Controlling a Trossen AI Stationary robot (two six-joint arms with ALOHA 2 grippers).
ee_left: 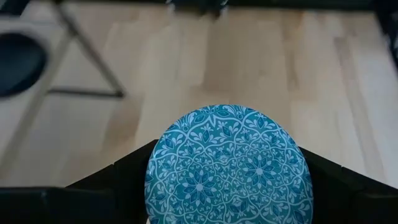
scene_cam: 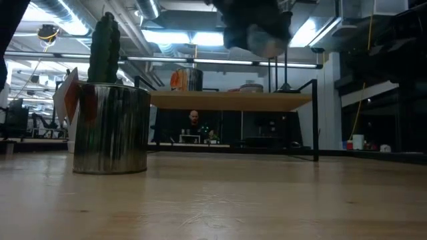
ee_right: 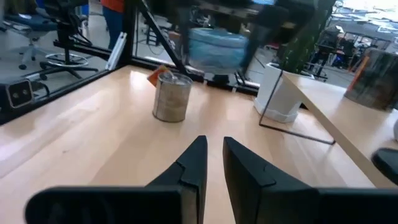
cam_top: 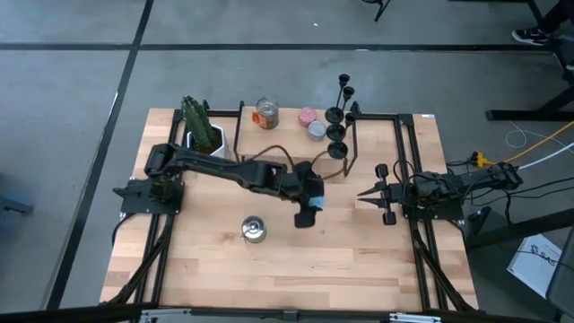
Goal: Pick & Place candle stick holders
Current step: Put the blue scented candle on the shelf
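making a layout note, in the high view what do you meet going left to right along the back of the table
cactus in its white pot → orange-labelled tin → pink round tin → silver tin → candle stick holders, clustered by the black rack.

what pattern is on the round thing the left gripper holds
Blue round tin with white floral tracery, clearest in the left wrist view.

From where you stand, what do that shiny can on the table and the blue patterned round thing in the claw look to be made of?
The can looks like bare polished metal: it mirrors the room. The blue patterned disc, held in the left gripper, has a smooth printed face, maybe a tin lid or glazed ceramic; I can't tell which.
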